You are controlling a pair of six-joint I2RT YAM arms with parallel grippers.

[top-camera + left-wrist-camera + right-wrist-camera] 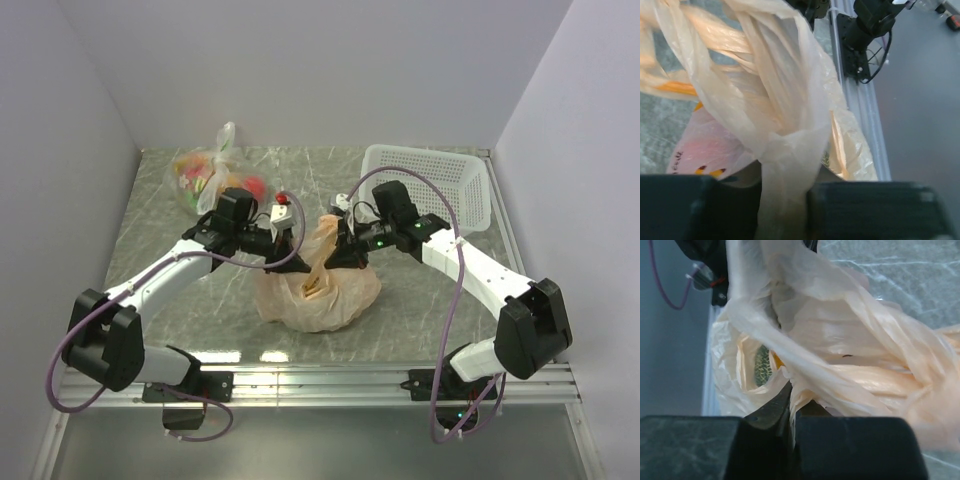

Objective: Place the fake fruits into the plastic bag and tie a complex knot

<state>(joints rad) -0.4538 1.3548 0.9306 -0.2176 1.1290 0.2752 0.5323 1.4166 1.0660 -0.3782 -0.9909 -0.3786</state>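
Note:
The peach-orange plastic bag (318,292) sits bulging in the middle of the table, its handles drawn up and crossed between the two arms. My left gripper (291,237) is shut on one twisted handle (785,195). My right gripper (338,247) is shut on the other handle (799,402). The green netted melon (762,365) shows through a gap in the bag in the right wrist view. The other fake fruits are hidden inside the bag; only yellowish patches show through it.
A clear bag (208,175) of mixed fruits lies at the back left. A white plastic basket (430,185) stands at the back right. The table's metal front rail (330,380) runs along the near edge.

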